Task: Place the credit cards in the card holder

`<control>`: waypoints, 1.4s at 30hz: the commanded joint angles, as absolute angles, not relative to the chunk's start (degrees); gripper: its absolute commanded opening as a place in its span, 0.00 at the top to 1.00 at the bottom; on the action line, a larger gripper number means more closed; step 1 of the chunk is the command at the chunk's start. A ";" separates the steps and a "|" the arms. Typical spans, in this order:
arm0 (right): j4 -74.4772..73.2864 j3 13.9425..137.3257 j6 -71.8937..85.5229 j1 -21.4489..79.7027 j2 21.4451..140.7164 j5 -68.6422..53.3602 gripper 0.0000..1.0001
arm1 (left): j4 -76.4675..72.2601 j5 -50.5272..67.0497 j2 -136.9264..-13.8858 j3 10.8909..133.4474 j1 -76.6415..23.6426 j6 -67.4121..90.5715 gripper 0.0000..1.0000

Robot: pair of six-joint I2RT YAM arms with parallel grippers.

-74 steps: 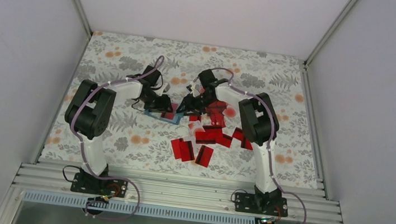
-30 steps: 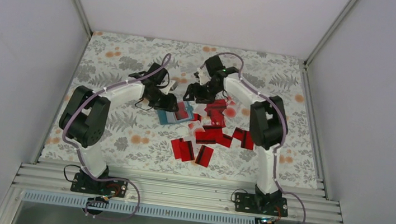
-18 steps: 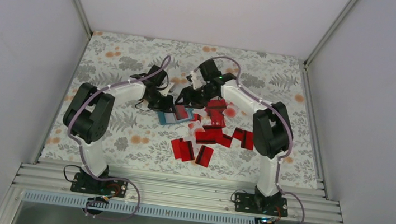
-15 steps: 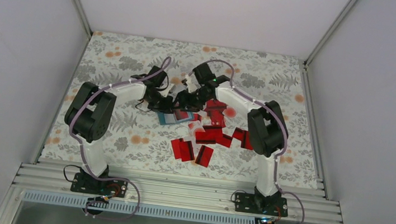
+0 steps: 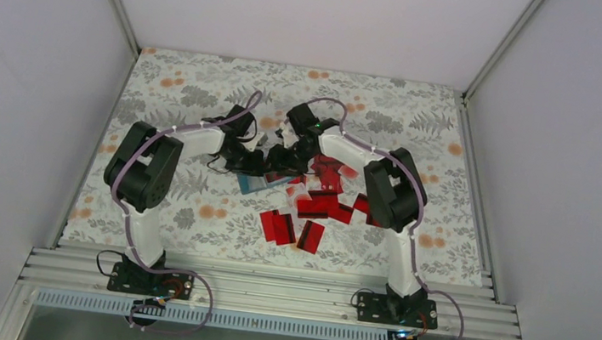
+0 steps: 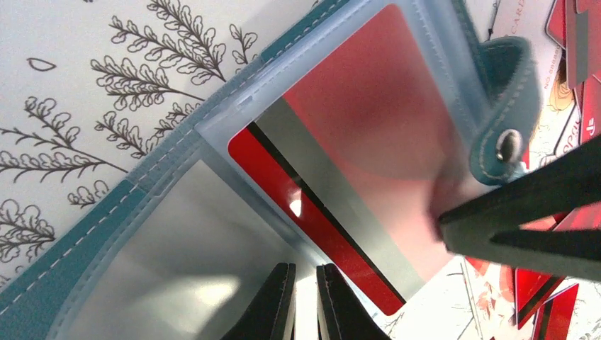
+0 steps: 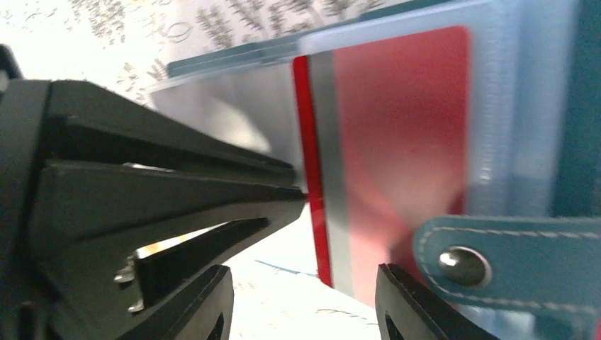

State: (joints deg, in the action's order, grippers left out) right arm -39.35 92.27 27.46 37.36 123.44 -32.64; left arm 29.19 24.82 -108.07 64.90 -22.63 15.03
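- White floral table (image 5: 423, 115) carried everything near its centre.
- Loose credit cards (image 5: 310, 207) lay scattered between centre and near edge.
- Teal card holder (image 5: 250, 183) lay open just left of them, one red card (image 6: 340, 156) partly in its clear sleeve.
- Left gripper (image 6: 305, 273) was shut, its tips against the card's exposed edge.
- Right gripper (image 7: 303, 276) stood released, jaws astride the card's end.

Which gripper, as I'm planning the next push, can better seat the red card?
Likely left: left gripper, shut, has its tips against the red card's exposed edge; right gripper sits open over the card holder.
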 commanded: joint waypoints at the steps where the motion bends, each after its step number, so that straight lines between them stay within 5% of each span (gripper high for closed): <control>1: -41.71 93.05 26.28 35.56 124.12 -27.57 0.49 | 28.30 25.48 -108.96 64.36 -22.59 14.17 0.90; 24: -38.48 92.00 24.30 33.76 125.44 -35.72 0.50 | 28.24 26.26 -112.27 65.44 -22.61 13.89 0.91; 42: -44.64 96.20 21.99 34.94 124.12 -30.20 0.51 | 28.75 26.34 -112.12 65.96 -22.65 13.80 0.95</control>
